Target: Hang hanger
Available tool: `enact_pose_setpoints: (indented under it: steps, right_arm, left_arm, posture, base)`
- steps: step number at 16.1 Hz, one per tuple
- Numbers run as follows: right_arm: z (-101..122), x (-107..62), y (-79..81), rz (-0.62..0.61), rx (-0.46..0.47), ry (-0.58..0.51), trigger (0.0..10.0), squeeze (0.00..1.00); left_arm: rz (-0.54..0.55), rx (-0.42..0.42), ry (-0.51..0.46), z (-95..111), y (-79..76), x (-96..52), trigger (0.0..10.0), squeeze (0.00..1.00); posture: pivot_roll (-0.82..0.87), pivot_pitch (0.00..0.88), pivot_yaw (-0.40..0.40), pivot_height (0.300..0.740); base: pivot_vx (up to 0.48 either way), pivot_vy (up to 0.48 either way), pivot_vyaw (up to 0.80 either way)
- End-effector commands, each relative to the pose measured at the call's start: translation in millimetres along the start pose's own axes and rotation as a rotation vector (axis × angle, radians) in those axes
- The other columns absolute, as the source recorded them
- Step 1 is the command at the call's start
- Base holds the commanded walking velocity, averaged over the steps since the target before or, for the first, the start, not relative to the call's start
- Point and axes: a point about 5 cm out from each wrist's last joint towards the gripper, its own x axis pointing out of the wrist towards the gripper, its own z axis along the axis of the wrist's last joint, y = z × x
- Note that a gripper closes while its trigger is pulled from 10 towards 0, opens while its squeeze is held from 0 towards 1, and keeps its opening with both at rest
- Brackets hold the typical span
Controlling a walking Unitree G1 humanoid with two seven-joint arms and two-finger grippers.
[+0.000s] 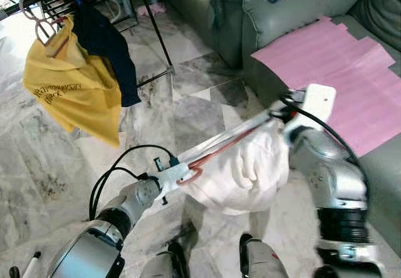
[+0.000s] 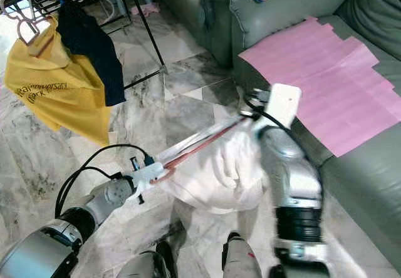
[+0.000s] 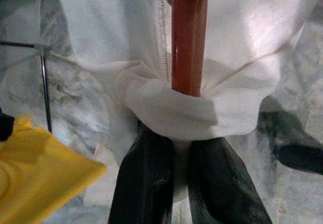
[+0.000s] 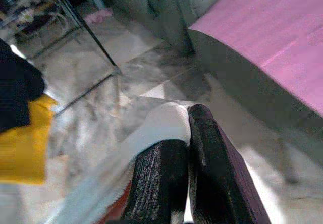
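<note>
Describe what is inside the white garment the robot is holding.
A red hanger runs inside the white garment, its hook end showing by the left gripper. The right gripper pinches the cloth's other end. Only part of the hanger is covered by cloth.

From my end I count three garments: one yellow printed t-shirt [image 1: 75, 93], one dark navy top [image 1: 109, 46], one white cloth garment [image 1: 241, 168]. Several hangers, one pink sheet [image 1: 341, 71].

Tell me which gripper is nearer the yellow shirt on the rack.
Left. The left gripper holds the white garment below the yellow shirt; the right gripper grips it farther off, by the sofa.
</note>
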Motion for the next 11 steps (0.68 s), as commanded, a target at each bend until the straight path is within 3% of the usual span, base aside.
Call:
enact_pose_setpoints:
  steps: [1,4,7,9,10,11]
  right_arm:
    - [40,-6.0,8.6,-0.026,0.064,-0.165,0.0,0.00]
    - [32,-5.4,33.1,0.012,0.102,-0.128,0.0,0.00]
    - [11,-9.1,54.0,0.070,0.104,-0.053,0.0,0.00]
    - [-11,-8.8,45.7,0.055,-0.062,-0.021,0.0,0.00]
    - [-15,-8.1,35.7,0.023,-0.094,-0.021,0.0,0.00]
    - [-17,-8.0,18.1,-0.027,-0.057,-0.013,0.0,0.00]
  left_arm:
    - [-0.069,-0.050,0.242,-55,-22.6,-15.2,10.0,0.00]
    - [-0.018,-0.154,0.244,-50,-20.8,-12.7,10.0,0.00]
    - [0.085,-0.269,0.215,-42,-9.5,-9.3,10.0,0.00]
    - [0.151,-0.350,0.177,-34,0.3,-7.2,10.0,0.00]
    - [0.154,-0.353,0.164,-32,1.6,-6.6,10.0,0.00]
    - [0.170,-0.364,0.164,-33,5.6,-7.4,10.0,0.00]
  posture:
    - [-0.35,0.244,0.155,0.740]
    - [-0.35,0.242,0.152,0.740]
    - [-0.35,0.243,0.150,0.740]
    - [-0.34,0.240,0.150,0.740]
    - [-0.34,0.238,0.150,0.740]
    - [-0.33,0.238,0.152,0.740]
  base:
    - [0.000,0.000,0.00]
    - [0.000,0.000,0.00]
    - [0.000,0.000,0.00]
    - [0.000,0.000,0.00]
    - [0.000,0.000,0.00]
    - [0.000,0.000,0.00]
